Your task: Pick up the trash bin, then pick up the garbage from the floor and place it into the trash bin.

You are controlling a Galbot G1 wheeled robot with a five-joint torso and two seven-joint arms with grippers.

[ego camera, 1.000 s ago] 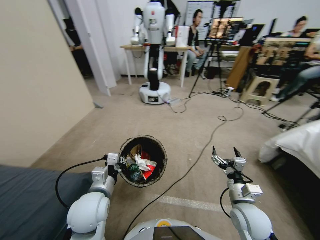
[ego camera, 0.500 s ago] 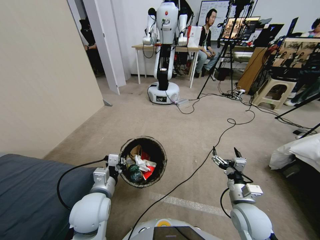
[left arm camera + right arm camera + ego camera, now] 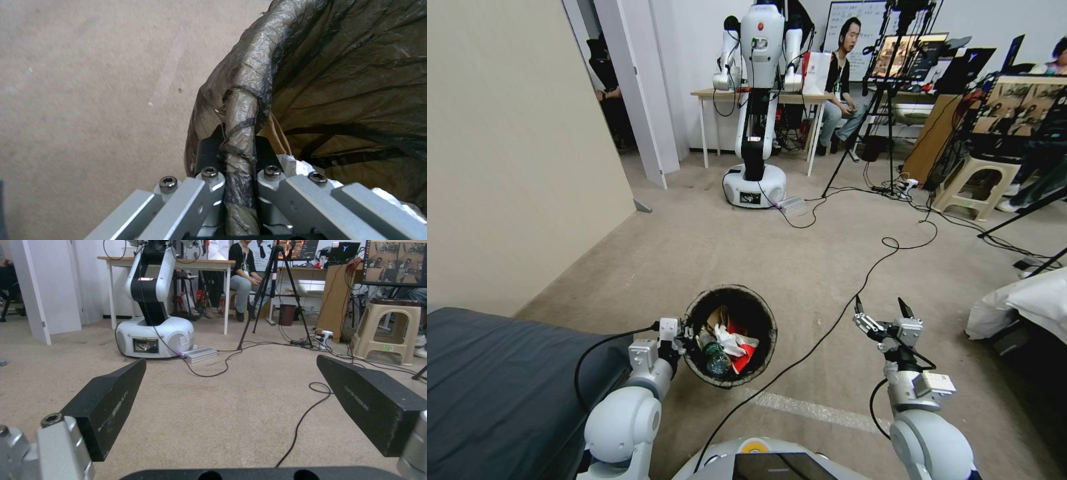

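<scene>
Your left gripper [image 3: 684,338] is pinched on the near rim of the trash bin [image 3: 764,313]; the left wrist view shows it plainly: the black pads closed on either side of the rim, with the dark bag liner [image 3: 338,83] folded over it and caught between them. The bin hangs out in front of you, low and a little left of centre, above the beige carpet [image 3: 800,267]; whether it is fully clear of the floor you cannot tell from here.

Inside it you already have garbage [image 3: 730,343]: a clear plastic bottle [image 3: 716,357] lying nearest the gripper, crumpled white tissue [image 3: 728,340] beside it, a red-and-white packet [image 3: 746,347] against the right wall, and a bit of brown paper [image 3: 718,317] toward the back.

Your right gripper [image 3: 882,313] sits out over the carpet, well apart from the bin, fingers spread wide and holding nothing — the right wrist view shows both black fingers [image 3: 111,403] parted, with bare floor and a black cable [image 3: 302,420] between them.

So, as I judge it, the first part is done and the bin is in hand; several pieces are in. No loose litter is to be seen on the stretch of floor ahead — only cables, another robot [image 3: 757,100] by the table [image 3: 760,97], and a plastic stool [image 3: 977,183]. Anything left would lie outside these views, so you may be near the end.
</scene>
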